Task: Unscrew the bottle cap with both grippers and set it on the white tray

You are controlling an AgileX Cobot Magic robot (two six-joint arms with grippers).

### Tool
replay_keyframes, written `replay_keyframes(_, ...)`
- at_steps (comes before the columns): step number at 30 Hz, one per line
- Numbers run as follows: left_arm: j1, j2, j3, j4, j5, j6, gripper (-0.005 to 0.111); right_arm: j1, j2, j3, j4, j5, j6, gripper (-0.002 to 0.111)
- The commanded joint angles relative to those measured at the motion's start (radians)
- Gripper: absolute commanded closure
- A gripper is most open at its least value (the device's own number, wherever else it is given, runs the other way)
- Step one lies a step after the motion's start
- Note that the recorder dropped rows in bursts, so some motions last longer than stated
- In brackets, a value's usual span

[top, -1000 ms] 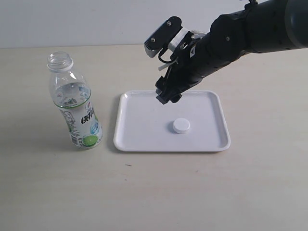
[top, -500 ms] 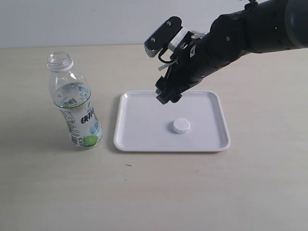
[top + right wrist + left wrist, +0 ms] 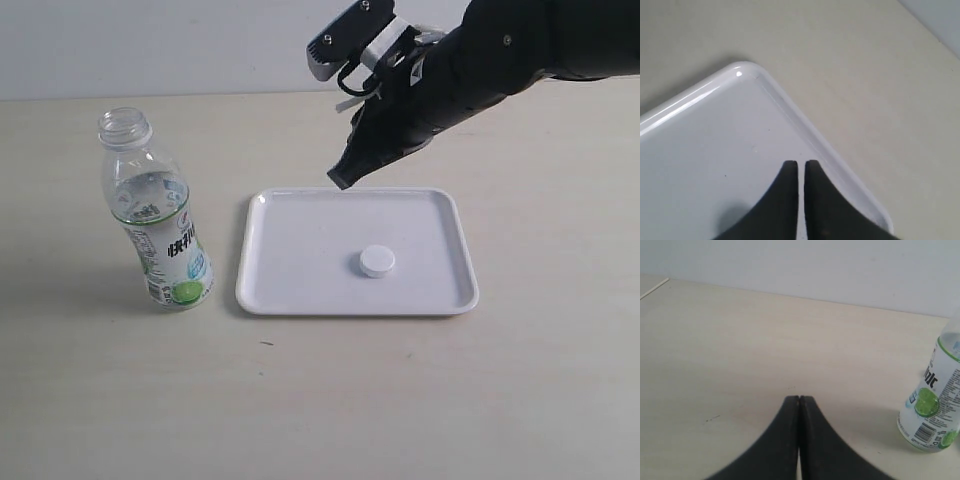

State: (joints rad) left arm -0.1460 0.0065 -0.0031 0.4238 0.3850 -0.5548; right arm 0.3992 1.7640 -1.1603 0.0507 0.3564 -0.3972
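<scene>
Cap's down! The bottle cap (image 3: pixel 377 261) sits flat on the white tray (image 3: pixel 300 292), just off centre toward 4 o'clock. The bottle (image 3: pixel 160 230) stands open-necked and upright on the table, out at 9 o'clock from the tray and well apart from it.

By my read only a clean exit is left. The smart play is to lift up and back toward 2 o'clock, keeping the tips high over the rim so nothing nudges the tray or flicks the cap.

The right gripper (image 3: pixel 341 181) hangs above the tray's 12 o'clock rim, jaws pinched almost together with nothing between them. Its dark arm slants in from 2 o'clock, wrist tipped down, tips aimed toward 7 o'clock.

The left gripper (image 3: pixel 799 399) is clenched and empty, high over bare table, with the bottle off to one side.
</scene>
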Motion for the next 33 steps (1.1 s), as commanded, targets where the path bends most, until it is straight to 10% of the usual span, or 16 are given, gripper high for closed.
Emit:
replay_keyframes(1,-0.003,-0.006,0.003,0.007,0.001,0.001,0.107,-0.004,-0.02,-0.002,0.004,0.025,0.027,0.108)
replay_keyframes(20,-0.003,-0.006,0.003,0.007,0.001,0.001,0.107,-0.004,-0.21,0.189,0.045,-0.185,0.097,0.108)
replay_keyframes(33,-0.003,-0.006,0.003,0.007,0.001,0.001,0.107,-0.004,-0.573,0.409,0.301,0.01,0.178,0.108)
